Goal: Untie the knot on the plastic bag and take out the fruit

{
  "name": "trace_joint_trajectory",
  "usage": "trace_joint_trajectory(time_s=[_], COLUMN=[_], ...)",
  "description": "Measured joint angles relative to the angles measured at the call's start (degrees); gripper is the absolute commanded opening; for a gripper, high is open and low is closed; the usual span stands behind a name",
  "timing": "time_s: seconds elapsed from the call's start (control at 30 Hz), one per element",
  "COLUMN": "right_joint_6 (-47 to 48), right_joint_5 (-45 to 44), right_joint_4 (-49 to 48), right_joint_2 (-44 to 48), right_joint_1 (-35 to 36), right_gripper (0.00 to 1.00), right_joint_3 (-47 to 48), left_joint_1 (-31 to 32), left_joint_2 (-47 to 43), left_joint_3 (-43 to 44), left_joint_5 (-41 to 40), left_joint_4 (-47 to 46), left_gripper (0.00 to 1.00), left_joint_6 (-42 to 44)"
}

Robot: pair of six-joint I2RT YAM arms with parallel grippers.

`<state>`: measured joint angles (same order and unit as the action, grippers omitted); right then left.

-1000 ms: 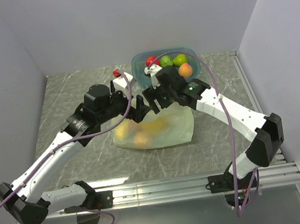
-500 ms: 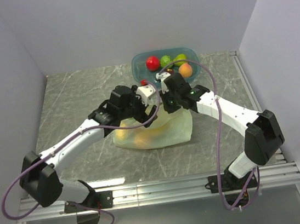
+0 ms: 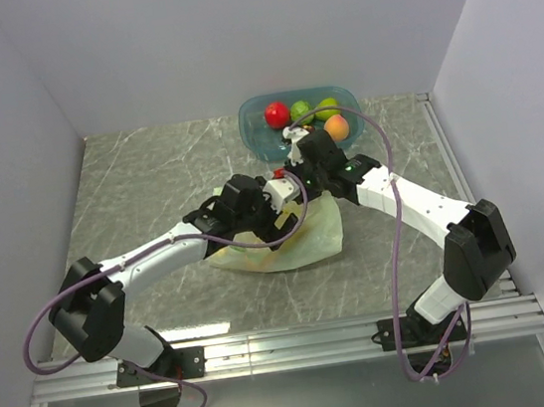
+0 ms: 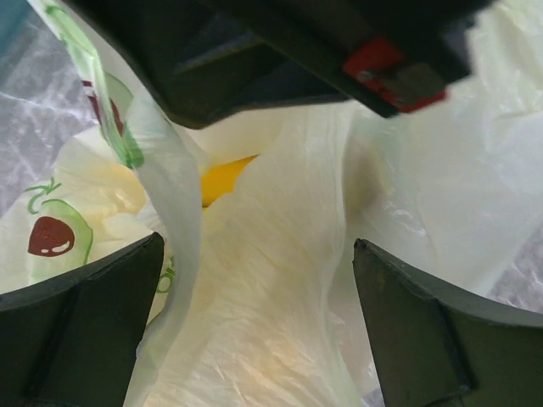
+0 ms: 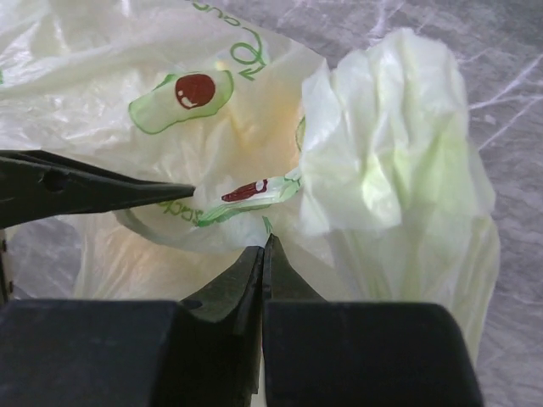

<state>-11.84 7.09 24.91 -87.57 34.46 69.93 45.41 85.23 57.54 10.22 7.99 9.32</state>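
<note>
The plastic bag (image 3: 303, 245) lies on the table in front of the bowl, pale yellow-green and crinkly. My left gripper (image 3: 277, 225) is low over it and open. Its fingers (image 4: 81, 326) stand wide on either side of a raised column of bag film (image 4: 280, 280), and a yellow fruit (image 4: 225, 178) shows through behind. My right gripper (image 5: 265, 246) is shut, its tips pinching the bag's film beside a bunched pale green wad (image 5: 386, 161) at the mouth. I cannot clearly pick out the knot. More fruit glows orange through the plastic (image 3: 259, 255).
A teal bowl (image 3: 255, 135) stands just behind the bag, holding a red apple (image 3: 277, 114), green fruits (image 3: 302, 111) and an orange one (image 3: 337, 128). Grey walls close in the table on the left, back and right.
My left gripper swung right and down onto the bag, still open. My right gripper went from open to shut on the bag's film.
</note>
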Motion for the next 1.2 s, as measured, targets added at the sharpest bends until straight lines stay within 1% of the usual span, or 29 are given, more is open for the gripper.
trace_joint_trajectory(time_s=[0.17, 0.2, 0.23, 0.27, 0.3, 0.33, 0.4, 0.47, 0.57, 0.67, 0.8, 0.83, 0.93, 1.0, 1.07, 1.2], right_joint_6=[-1.9, -2.3, -2.5, -2.8, -3.2, -3.5, -4.0, -4.9, -6.3, -7.7, -9.0, -9.2, -9.1, -8.8, -8.5, -7.9], right_joint_5=[1.2, 1.2, 0.9, 1.0, 1.0, 0.9, 0.9, 1.0, 0.9, 0.7, 0.6, 0.6, 0.5, 0.5, 0.5, 0.7], right_joint_4=[-1.5, -1.5, -1.5, -1.5, -1.6, -1.6, -1.7, -1.7, -1.6, -1.7, -2.7, -3.0, -3.5, -3.5, -3.4, -3.3], right_joint_2=[0.4, 0.5, 0.5, 0.5, 0.5, 0.5, 0.5, 0.5, 0.5, 0.5, 0.4, 0.4, 0.4, 0.4, 0.4, 0.4], right_joint_1=[0.0, 0.0, 0.0, -0.3, -0.6, -1.0, -1.9, -2.9, -4.5, -5.7, -6.1, -5.9, -5.2, -4.1, -3.3, -2.7], right_gripper=[0.00, 0.00, 0.00, 0.00, 0.00, 0.00, 0.00, 0.00, 0.00, 0.00, 0.00, 0.00, 0.00, 0.00, 0.00, 0.00], right_joint_3=[-1.0, -1.2, -1.2, -1.4, -1.5, -1.5, -1.5, -1.5, -1.7, -1.7, -1.7, -1.7, -1.7, -1.7, -1.7, -1.7], left_joint_1=[0.0, 0.1, 0.2, 0.3, 0.5, 0.8, 1.5, 2.4, 3.8, 4.5, 4.4, 4.4, 4.4, 4.4, 4.5, 4.9], left_joint_2=[1.1, 1.8, 2.8, 3.2, 3.6, 4.0, 4.4, 4.0, -0.2, -7.5, -20.2, -22.8, -28.3, -29.2, -27.6, -18.7], left_joint_3=[-0.2, -0.1, 0.0, 0.0, 0.0, -0.1, -0.3, -1.4, -6.3, -11.5, -16.0, -16.1, -15.7, -14.3, -11.3, -2.8], left_joint_5=[-1.5, -1.5, -1.4, -1.5, -1.4, -1.1, -1.0, -1.0, -2.9, -7.5, -14.1, -15.1, -14.6, -12.2, -9.0, -3.5], left_joint_4=[-3.7, -4.2, -4.8, -5.0, -5.2, -5.2, -5.0, -5.0, -5.5, -4.5, -1.8, -1.2, -1.0, -0.7, 0.0, 0.4], left_gripper=[0.99, 0.95, 0.95, 0.91, 0.81, 0.73, 0.67, 0.69, 0.84, 0.92, 0.96, 0.99, 0.99, 0.96, 0.94, 0.94], left_joint_6=[0.3, 0.3, 0.3, 0.2, 0.1, -0.2, -0.6, -1.3, -4.4, -9.2, -15.1, -16.0, -16.5, -15.9, -14.6, -11.3])
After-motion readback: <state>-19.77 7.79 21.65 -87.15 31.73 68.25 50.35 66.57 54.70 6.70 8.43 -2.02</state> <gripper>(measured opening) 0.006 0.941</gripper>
